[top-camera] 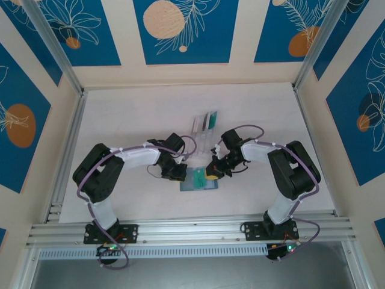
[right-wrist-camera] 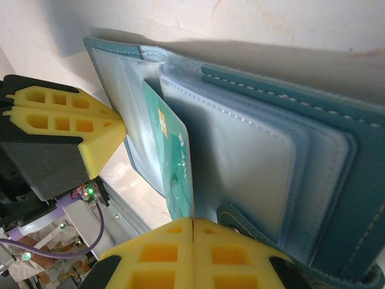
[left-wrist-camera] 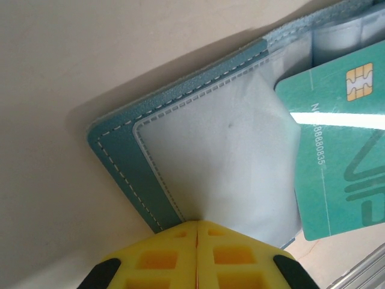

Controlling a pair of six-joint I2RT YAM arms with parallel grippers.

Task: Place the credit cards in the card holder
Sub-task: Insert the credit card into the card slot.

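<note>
**Card:** the teal-green plastic credit card with a gold chip (right-wrist-camera: 173, 158) lies tilted over the open slate-teal folding card holder (left-wrist-camera: 123, 162). Its leading end is at the mouth of a pale see-through pocket (left-wrist-camera: 222, 156); depth of seating cannot be told.

**Right jaws:** pressed together, pinching the card's trailing edge.

**Left jaws:** pressed together on the edge of the holder's near leaf, pinning it.

**Location:** the holder lies on the white table (top-camera: 120, 132) between the two arms. A clear acrylic slotted rack (top-camera: 203, 125) stands just behind.

**Recommendation:** hold the leaf down, align the card squarely with the pocket, and push straight and slowly. A skewed card would likely snag the stitched seam.
</note>
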